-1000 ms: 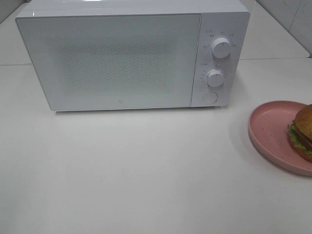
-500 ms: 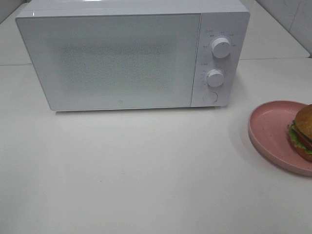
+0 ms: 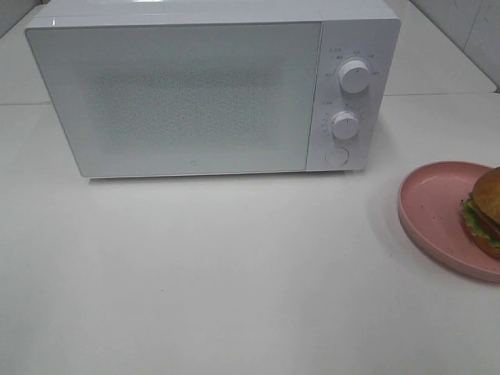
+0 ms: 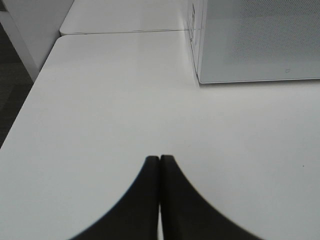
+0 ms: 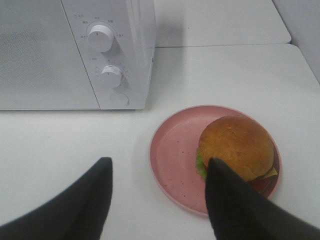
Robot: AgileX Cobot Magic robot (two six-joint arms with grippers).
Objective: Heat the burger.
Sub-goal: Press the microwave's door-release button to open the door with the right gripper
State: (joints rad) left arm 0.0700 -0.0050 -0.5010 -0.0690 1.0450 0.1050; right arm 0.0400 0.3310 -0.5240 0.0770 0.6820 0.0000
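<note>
The burger (image 5: 236, 145) with its golden-brown bun, lettuce and cheese sits on a pink plate (image 5: 172, 155); in the exterior high view the burger (image 3: 486, 212) is cut off by the right edge, on the plate (image 3: 430, 207). My right gripper (image 5: 159, 167) hangs open above the table, short of the plate, with nothing between its fingers. My left gripper (image 4: 159, 159) is shut and empty over bare table, off the microwave's left front corner. Neither gripper shows in the exterior high view.
A white microwave (image 3: 187, 94) stands at the back with its door shut. Two knobs (image 3: 355, 76) and a round button (image 3: 337, 155) are on its right panel. The table's left edge (image 4: 25, 100) drops off beside my left gripper.
</note>
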